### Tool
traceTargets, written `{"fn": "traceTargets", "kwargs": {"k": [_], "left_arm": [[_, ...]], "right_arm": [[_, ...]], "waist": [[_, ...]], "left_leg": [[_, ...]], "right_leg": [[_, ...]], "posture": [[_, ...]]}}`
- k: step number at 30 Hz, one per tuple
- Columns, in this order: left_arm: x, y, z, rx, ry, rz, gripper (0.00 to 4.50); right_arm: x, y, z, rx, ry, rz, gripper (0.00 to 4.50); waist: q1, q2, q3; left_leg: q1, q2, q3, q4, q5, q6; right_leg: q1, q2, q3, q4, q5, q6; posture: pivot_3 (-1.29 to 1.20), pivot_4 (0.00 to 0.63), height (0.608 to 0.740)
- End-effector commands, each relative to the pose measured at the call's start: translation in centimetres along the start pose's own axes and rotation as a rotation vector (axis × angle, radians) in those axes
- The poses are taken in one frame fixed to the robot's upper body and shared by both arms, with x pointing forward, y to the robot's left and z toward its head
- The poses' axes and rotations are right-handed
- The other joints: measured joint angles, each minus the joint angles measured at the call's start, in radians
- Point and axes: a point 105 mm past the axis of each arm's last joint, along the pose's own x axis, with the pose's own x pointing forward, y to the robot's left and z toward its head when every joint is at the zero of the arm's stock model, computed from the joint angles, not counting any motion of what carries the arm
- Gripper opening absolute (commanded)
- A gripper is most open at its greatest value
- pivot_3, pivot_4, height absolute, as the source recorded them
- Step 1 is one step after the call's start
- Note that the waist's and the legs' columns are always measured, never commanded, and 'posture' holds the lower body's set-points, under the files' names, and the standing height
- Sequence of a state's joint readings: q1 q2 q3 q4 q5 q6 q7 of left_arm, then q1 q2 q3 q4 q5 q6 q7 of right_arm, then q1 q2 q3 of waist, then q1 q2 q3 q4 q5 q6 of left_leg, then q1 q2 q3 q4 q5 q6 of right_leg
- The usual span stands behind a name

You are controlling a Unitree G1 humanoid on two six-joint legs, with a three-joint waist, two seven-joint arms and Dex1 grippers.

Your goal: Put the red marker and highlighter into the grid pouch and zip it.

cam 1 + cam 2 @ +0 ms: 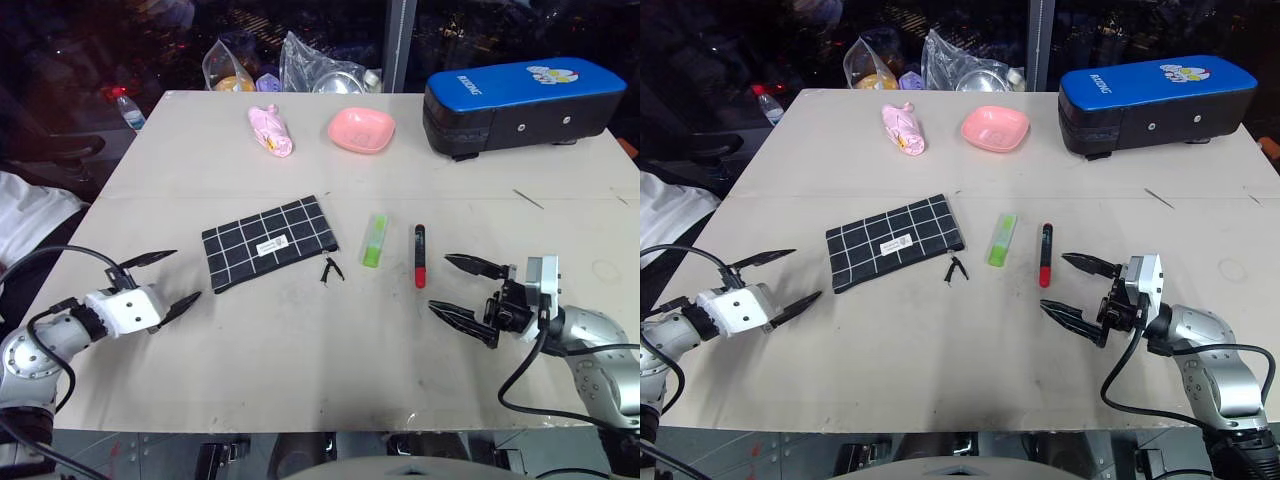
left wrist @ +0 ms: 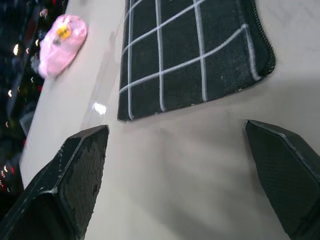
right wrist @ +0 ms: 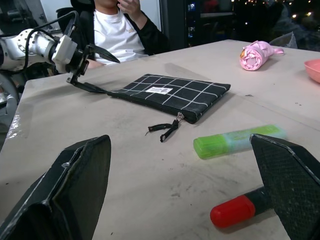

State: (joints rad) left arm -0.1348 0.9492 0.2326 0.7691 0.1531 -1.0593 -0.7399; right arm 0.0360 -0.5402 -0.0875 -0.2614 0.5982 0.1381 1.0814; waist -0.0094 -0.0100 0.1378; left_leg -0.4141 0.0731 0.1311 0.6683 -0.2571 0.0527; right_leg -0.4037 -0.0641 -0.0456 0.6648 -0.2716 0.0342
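Observation:
The grid pouch (image 1: 270, 241) lies flat near the table's middle, black with white lines and a small white label, its black zipper pull (image 1: 331, 270) trailing off the right corner. Right of it lies the lime-green highlighter (image 1: 374, 240), and right of that the red marker (image 1: 419, 256) with its black end pointing away. My left gripper (image 1: 165, 282) hovers open just left of the pouch, empty. My right gripper (image 1: 460, 288) is open and empty, just right of the marker. In the right wrist view the highlighter (image 3: 239, 141) and marker (image 3: 238, 208) lie between the fingers.
A pink bundle (image 1: 270, 130), a pink bowl (image 1: 361, 130) and a big blue-and-black case (image 1: 522, 105) stand along the far side. Plastic bags (image 1: 310, 66) sit at the far edge. A seated person (image 3: 117, 30) appears beyond the table in the right wrist view.

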Motion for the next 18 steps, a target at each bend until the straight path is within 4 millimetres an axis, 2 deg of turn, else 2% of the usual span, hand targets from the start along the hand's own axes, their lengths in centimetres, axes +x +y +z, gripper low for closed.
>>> {"fn": "traceTargets", "kwargs": {"k": [1,9,13,18], "left_arm": [[0.5,-0.9,0.3,0.083,-0.031,-0.091,4.43],[3.0,-1.7,1.5,0.205,-0.123,-0.191,4.43],[4.7,-1.3,2.2,0.240,-0.157,-0.177,4.43],[7.1,0.0,4.0,0.298,-0.226,-0.133,4.43]], "right_arm": [[-0.2,-0.1,1.1,-0.038,-0.016,0.004,4.50],[-0.2,-0.7,1.1,-0.056,-0.009,-0.001,4.50],[0.0,-0.8,1.2,-0.060,-0.013,-0.002,4.50],[0.0,-0.9,1.1,-0.067,-0.015,-0.011,4.50]], "waist": [[0.003,0.000,0.000],[0.033,0.002,-0.001],[0.055,0.005,-0.003],[0.055,0.005,-0.003]], "left_leg": [[0.000,0.000,0.000,0.000,0.000,0.000],[0.000,-0.001,0.001,0.001,0.000,0.000],[0.000,-0.002,0.005,0.002,0.000,0.000],[0.000,-0.003,0.005,0.003,0.000,0.000]], "right_leg": [[0.000,0.000,0.000,0.000,0.000,0.000],[0.000,0.000,0.000,0.001,0.000,0.000],[0.001,0.000,0.000,0.001,0.000,0.000],[0.002,0.000,-0.001,0.001,0.000,0.001]], "posture": [[0.00,0.150,0.740],[0.00,0.150,0.740],[0.00,0.150,0.740],[0.00,0.150,0.740]]}}
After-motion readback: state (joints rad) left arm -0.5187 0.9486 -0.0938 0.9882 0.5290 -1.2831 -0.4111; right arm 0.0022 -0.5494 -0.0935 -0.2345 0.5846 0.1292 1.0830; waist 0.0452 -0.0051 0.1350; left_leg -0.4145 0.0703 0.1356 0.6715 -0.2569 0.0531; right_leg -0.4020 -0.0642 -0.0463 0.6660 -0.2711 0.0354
